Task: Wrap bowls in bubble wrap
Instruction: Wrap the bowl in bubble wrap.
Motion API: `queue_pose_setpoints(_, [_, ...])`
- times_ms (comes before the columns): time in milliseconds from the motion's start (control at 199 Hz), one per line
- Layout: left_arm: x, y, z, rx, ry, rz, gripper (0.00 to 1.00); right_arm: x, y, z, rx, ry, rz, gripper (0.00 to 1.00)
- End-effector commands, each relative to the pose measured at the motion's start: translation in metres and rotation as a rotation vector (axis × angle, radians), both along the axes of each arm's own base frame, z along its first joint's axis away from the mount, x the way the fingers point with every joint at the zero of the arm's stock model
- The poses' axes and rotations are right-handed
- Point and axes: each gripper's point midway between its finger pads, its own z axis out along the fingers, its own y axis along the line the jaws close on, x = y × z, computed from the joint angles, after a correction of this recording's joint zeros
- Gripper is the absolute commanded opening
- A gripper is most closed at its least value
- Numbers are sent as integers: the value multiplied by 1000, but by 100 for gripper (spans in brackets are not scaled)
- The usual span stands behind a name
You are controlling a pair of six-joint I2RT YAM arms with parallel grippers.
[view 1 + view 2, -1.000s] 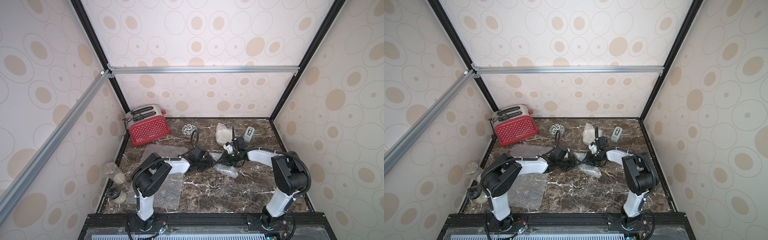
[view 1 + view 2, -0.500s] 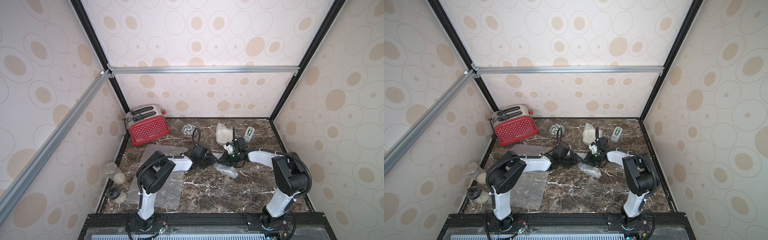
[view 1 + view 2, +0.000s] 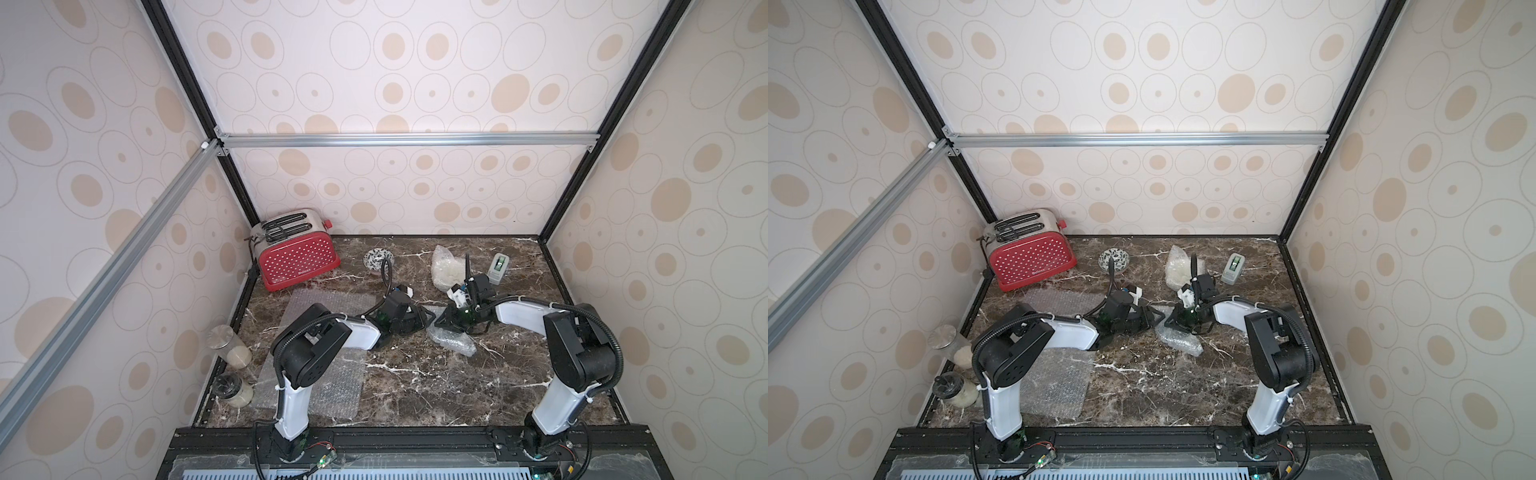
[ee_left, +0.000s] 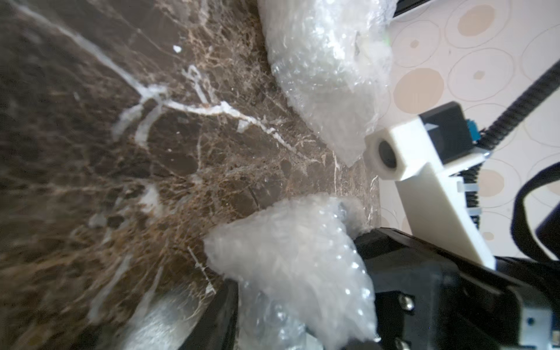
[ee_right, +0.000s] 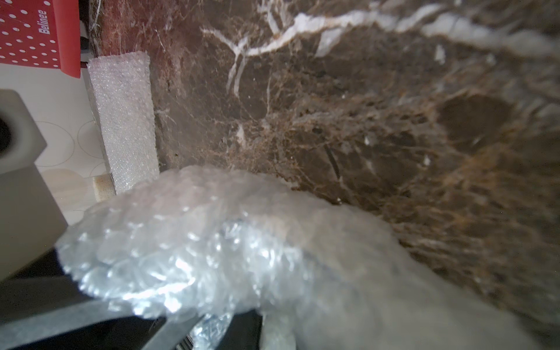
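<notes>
A crumpled bubble wrap (image 3: pixel 451 340) bundle lies mid-table in both top views, between my two grippers. My left gripper (image 3: pixel 427 319) meets it from the left and my right gripper (image 3: pixel 444 323) from the right. In the left wrist view the wrap (image 4: pixel 291 266) fills the left gripper (image 4: pixel 291 328). In the right wrist view the wrap (image 5: pixel 197 242) bulges out of the right gripper (image 5: pixel 218 328). What is inside the bundle is hidden. A black-patterned bowl (image 3: pixel 378 259) stands bare at the back. A second wrapped bundle (image 3: pixel 446 270) lies behind the right gripper.
A red toaster (image 3: pixel 297 253) stands at the back left. Flat bubble wrap sheets (image 3: pixel 328 299) lie under and in front of the left arm (image 3: pixel 332 390). Two jars (image 3: pixel 230 351) stand by the left wall. A small white and green device (image 3: pixel 498 268) sits back right.
The left arm has shifted slightly right, its gripper still at the bundle. The right arm has barely moved.
</notes>
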Motion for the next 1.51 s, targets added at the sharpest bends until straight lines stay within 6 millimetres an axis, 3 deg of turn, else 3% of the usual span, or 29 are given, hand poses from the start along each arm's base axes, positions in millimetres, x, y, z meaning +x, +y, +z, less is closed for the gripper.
queue_pose_setpoints(0, [13,-17,45,-130,-158,-14,47,-61,-46,-66,-248,272,-25,22])
queue_pose_setpoints(65, [13,-17,41,-92,-159,-8,57,-62,-47,-67,-252,273,-27,22])
queue_pose_setpoints(393, [12,-3,-11,71,-9,32,53,-62,-47,-64,-252,266,-28,22])
queue_pose_setpoints(443, [11,-3,-22,92,19,22,49,-62,-47,-64,-251,265,-28,22])
queue_pose_setpoints(503, [10,-3,-34,103,56,26,37,-60,-46,-62,-248,262,-27,22])
queue_pose_setpoints(619, [7,-1,-42,110,74,28,21,-60,-47,-58,-253,251,-25,22])
queue_pose_setpoints(881, [5,16,-34,182,47,54,6,-58,-45,-37,-228,209,-16,23])
queue_pose_setpoints(1178, [9,30,-19,243,-9,83,2,-71,-82,-28,-278,208,-80,24])
queue_pose_setpoints(1500, [6,24,-12,251,-34,68,1,-49,-84,28,-228,90,-118,26])
